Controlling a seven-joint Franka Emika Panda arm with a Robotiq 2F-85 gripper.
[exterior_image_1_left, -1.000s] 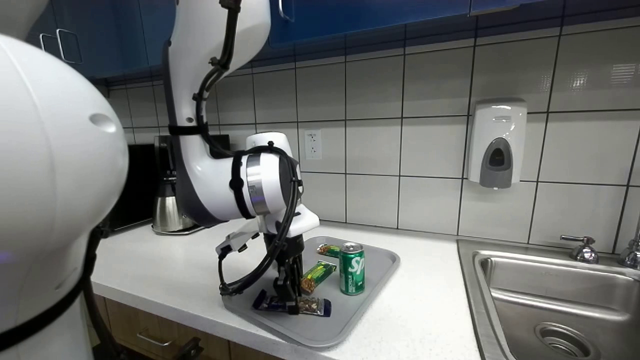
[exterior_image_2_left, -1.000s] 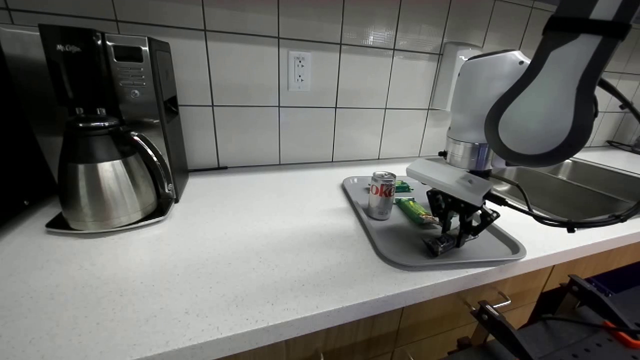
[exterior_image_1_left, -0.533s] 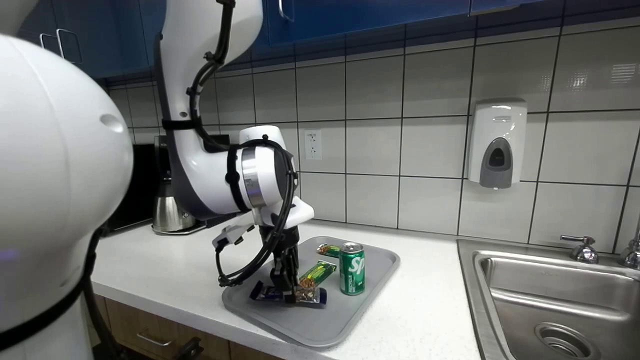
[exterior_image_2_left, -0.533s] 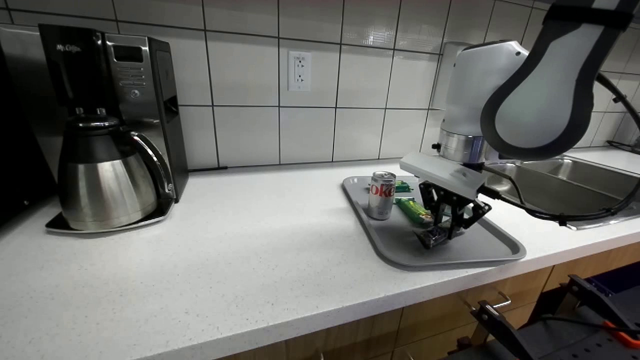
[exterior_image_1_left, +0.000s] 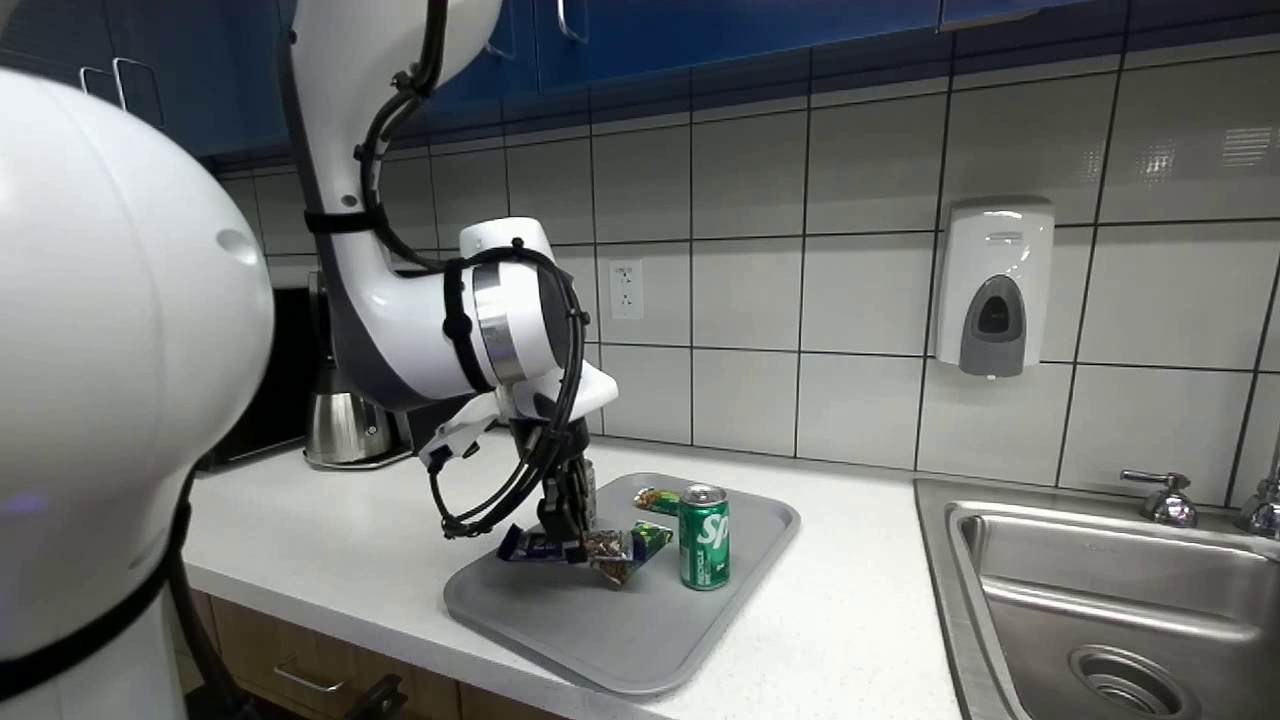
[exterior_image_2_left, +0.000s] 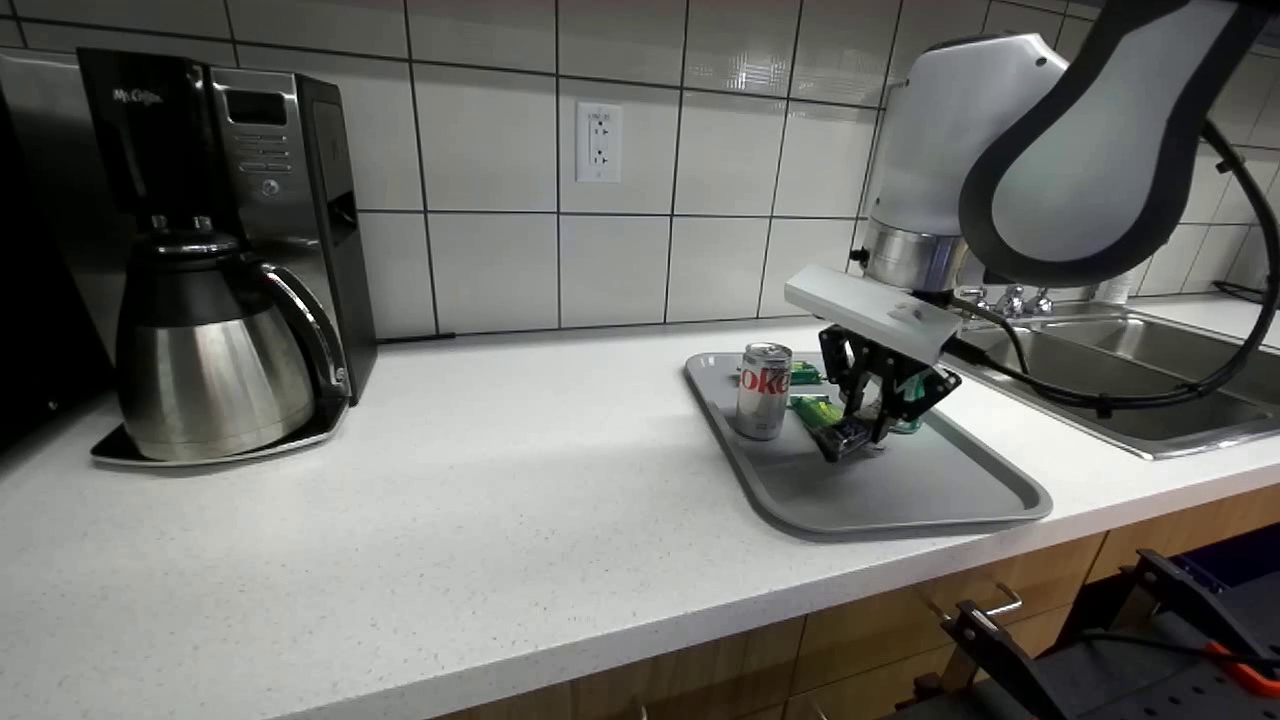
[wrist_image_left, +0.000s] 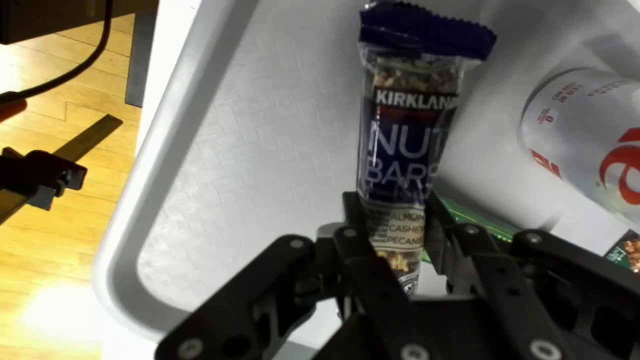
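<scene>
Hand (wrist_image_left: 392, 220) clasps the nut bar (wrist_image_left: 405, 145), jaws parted only by its width; the bar's long axis runs across their closing line, over the gray tray (exterior_image_1_left: 620, 650), which bears a silver can (exterior_image_2_left: 762, 405), a green can (exterior_image_1_left: 704, 545) and green-wrapped bars (exterior_image_1_left: 650, 540), one partly hidden by the nut bar.

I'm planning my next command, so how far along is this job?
Still in progress: the gripper is shut on the nut bar. In hand: that bar, held over the gray tray, apparently clear of it. Left: probably setting it down, as it is not yet released; the Sprite can, Coke can and two green bars sit ungripped.
</scene>
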